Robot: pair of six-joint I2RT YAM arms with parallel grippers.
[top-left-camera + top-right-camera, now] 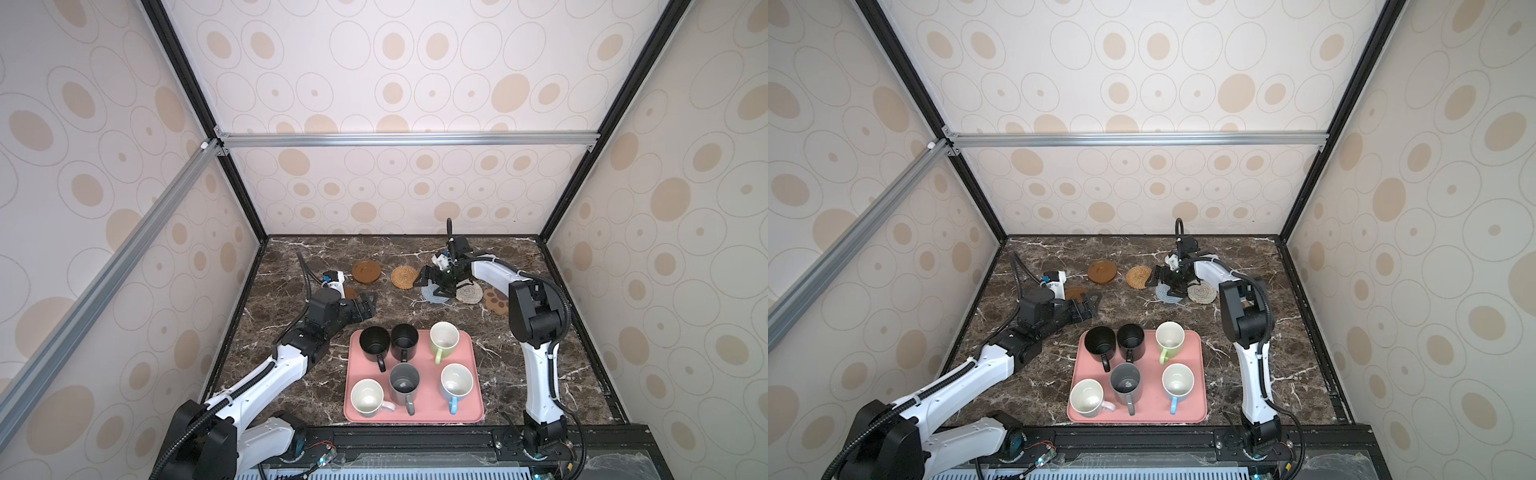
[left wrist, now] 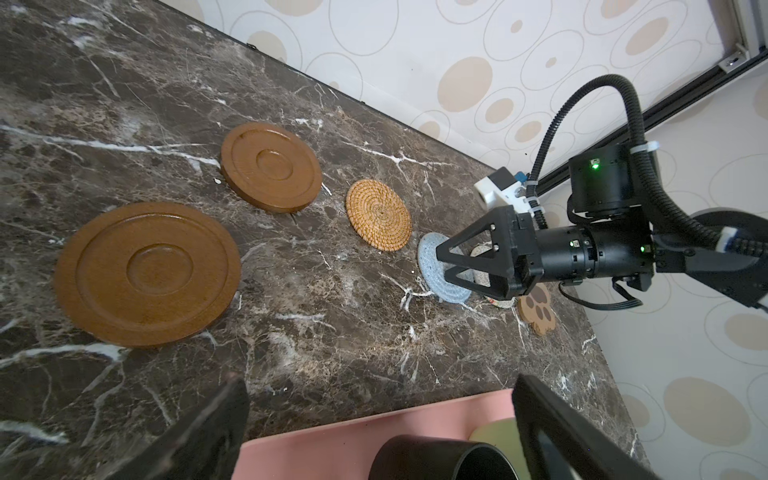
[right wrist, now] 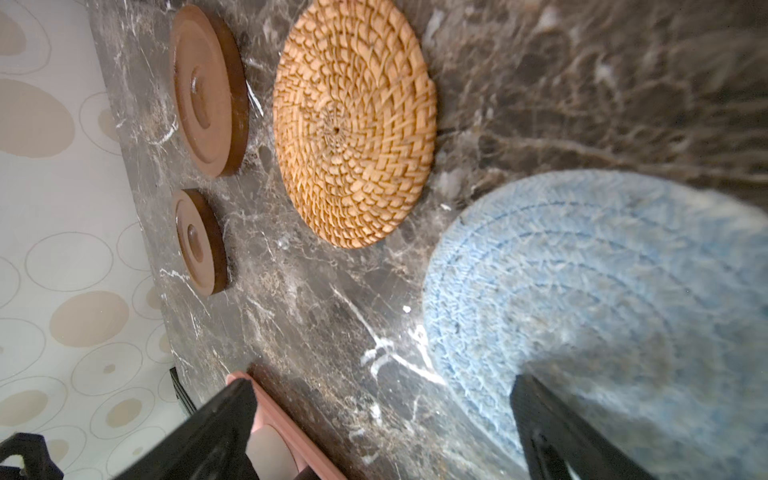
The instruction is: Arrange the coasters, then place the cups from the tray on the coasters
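Note:
Six coasters lie in a row at the back: a wooden disc (image 1: 351, 293), a second wooden disc (image 1: 366, 272), a rattan one (image 1: 404, 277), a blue-grey woven one (image 1: 432, 294), a whitish one (image 1: 469, 294) and a paw-shaped one (image 1: 496, 301). My right gripper (image 1: 432, 289) hangs open over the blue-grey coaster (image 3: 602, 291), with nothing between its fingers. My left gripper (image 1: 371, 305) is open and empty beside the nearer wooden disc (image 2: 147, 274), just beyond the tray's far edge. The pink tray (image 1: 415, 419) holds several cups, among them a black one (image 1: 374, 338) and a grey one (image 1: 404, 382).
Dark marble tabletop with patterned walls on three sides. The tray sits at the front centre between the two arm bases. Bare marble lies between the coaster row and the tray (image 2: 332, 436), and to the tray's left and right.

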